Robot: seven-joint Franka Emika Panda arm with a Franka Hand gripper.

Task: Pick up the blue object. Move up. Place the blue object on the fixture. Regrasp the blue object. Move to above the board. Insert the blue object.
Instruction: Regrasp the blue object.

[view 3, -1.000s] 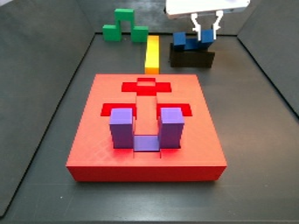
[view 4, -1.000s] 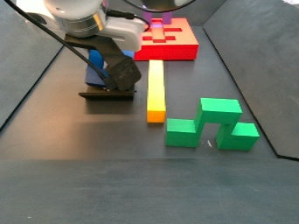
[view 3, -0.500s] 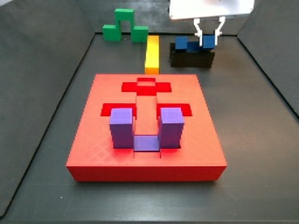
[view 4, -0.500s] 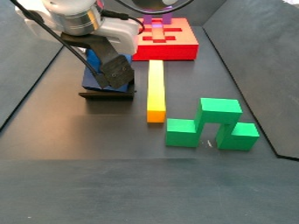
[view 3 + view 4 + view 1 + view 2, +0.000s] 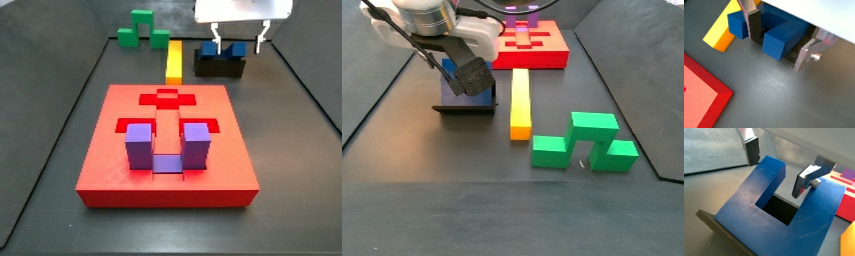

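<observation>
The blue object [image 5: 223, 48] rests on the black fixture [image 5: 221, 67] at the far right; in a wrist view it is a dark-blue U [image 5: 784, 220] tilted on the fixture [image 5: 714, 223]. My gripper [image 5: 235, 41] stands open over it. One prong [image 5: 783, 42] lies between the fingers [image 5: 753, 25] with a gap on each side, so nothing is gripped. In a side view the gripper [image 5: 460, 68] hides most of the blue object above the fixture [image 5: 465, 106]. The red board [image 5: 167, 145] lies nearer the front.
A purple U-shaped block [image 5: 167, 148] stands in the board's front recess. A yellow bar [image 5: 175, 60] lies between the board and the green blocks [image 5: 142, 28], just beside the fixture. Dark sloping walls [image 5: 54, 120] bound the floor on both sides.
The fingers were shut on the blue object a second ago; they have spread apart and let it go on the fixture.
</observation>
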